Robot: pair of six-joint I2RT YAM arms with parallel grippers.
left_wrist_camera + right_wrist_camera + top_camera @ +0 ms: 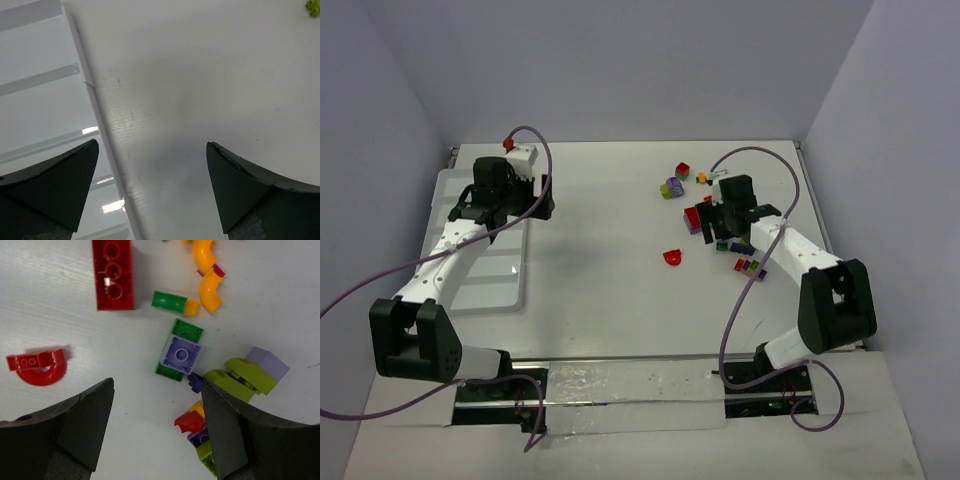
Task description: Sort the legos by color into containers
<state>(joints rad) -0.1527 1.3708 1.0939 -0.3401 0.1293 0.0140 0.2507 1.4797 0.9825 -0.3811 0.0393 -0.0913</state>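
Both pairs stand spread, holding nothing. Just ahead of the right fingers (82,427) lie the legos (179,356), several crowding one finger. The left fingers (55,185) straddle the rim of the tray (45,105), one over it, one over the table (200,75).

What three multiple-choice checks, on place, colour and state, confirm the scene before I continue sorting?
1. The white ridged plastic tray lies: A in the centre; B at the left; C at the right.
2. The small square brick atop the dark green brick is: A red; B orange; C purple.
3. The right gripper is: A open, empty; B shut on a brick; C shut, empty.
Key: B, top view shows it at left; C, right wrist view shows purple; A, its fingers stand apart, nothing between.
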